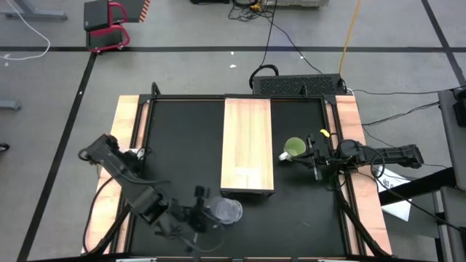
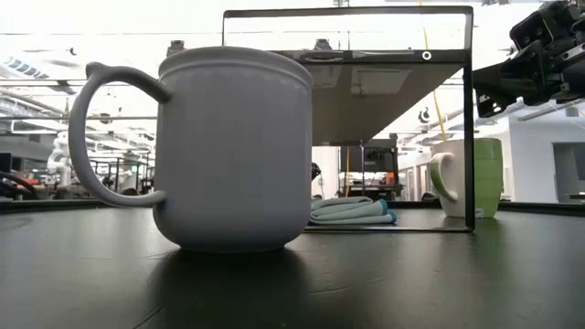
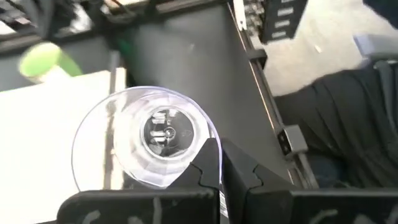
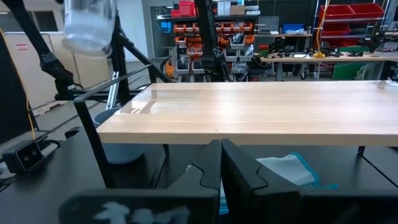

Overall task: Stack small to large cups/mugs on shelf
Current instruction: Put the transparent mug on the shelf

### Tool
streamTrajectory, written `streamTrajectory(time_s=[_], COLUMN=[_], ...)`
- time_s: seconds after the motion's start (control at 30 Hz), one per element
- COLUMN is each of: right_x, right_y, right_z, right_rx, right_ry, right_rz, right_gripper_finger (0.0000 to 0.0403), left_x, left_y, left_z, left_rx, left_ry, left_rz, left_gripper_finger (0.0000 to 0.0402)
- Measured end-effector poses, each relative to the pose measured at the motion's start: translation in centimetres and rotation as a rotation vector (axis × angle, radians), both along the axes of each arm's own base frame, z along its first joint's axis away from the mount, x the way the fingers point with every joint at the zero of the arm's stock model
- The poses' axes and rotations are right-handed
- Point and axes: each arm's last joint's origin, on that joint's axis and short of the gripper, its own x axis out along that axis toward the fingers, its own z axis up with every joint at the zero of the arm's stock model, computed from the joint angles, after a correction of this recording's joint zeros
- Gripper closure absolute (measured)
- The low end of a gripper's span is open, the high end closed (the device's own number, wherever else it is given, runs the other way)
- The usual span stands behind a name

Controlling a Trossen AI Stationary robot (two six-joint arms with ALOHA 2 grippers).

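Note:
The clear glass cup (image 1: 227, 212) is off the near end of the wooden shelf (image 1: 247, 145), in my left gripper (image 1: 212, 215), which is shut on it. In the right wrist view the glass cup (image 4: 90, 25) hangs higher than the shelf top (image 4: 261, 112). The blue-grey mug (image 2: 233, 146) stands upright on its base on the black table, close to the low camera. The lime-green mug (image 1: 294, 148) stands upright on the table right of the shelf. My right gripper (image 1: 312, 156) is shut and empty, above the green mug (image 2: 475, 178) and to its right. My left gripper holds the glass cup by its wall at the rim (image 3: 200, 142), pinched between the two fingers; whether one finger is inside I cannot tell. The fingers come from the table's left, pointing steeply down. The cup is lifted clear of table and shelf.
The shelf top rests on a black metal frame (image 2: 471, 119) with open space beneath, where a pale blue cloth (image 2: 352, 212) lies. Light wooden strips (image 1: 127, 124) edge the black table. Cables and a black box (image 1: 298, 84) lie beyond the far edge.

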Motion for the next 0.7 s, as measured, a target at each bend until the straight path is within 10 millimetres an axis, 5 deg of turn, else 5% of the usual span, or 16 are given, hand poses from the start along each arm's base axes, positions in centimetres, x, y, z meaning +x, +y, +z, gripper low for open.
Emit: streamTrajectory(time_s=[0.7], right_x=[0.0], right_y=[0.0], right_z=[0.0], right_rx=[0.001], right_ry=[0.0], right_rz=[0.0], right_gripper_finger=[0.0403], left_x=[-6.5], left_y=[5.3], left_z=[5.0], left_rx=[0.259], left_ry=[-0.14], left_rz=[0.259], left_gripper_finger=[0.0401])
